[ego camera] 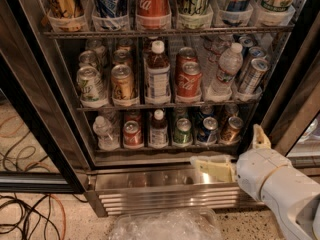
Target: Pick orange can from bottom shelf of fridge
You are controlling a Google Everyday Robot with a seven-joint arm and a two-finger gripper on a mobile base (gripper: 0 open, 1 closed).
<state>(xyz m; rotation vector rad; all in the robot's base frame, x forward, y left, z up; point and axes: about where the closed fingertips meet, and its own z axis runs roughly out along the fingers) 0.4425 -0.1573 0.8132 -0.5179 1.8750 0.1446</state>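
Wire racks (165, 33) in the fridge (32, 79) keep drinks upright in front-facing rows, within your reach. Far right on the bottom shelf (165, 148) (beside the blue can (207, 130)) your orange can (231, 129) stands with its long axis vertical, silver top up. Your claw (227, 149) hangs just below it at the steel base (150, 195), fingers (215, 169) spread, empty.

On the bottom shelf (165, 148) of the fridge (165, 194), the orange can (231, 129) stands at the right end of the front row. A neighbouring can (207, 130) is just to its left, and a water bottle (105, 132) stands at the left end. The gripper (227, 146) sits in front of the shelf, just below and right of the orange can, apart from it, fingers spread. A plastic sheet (165, 226) lies on the floor, nearer than the fridge base.
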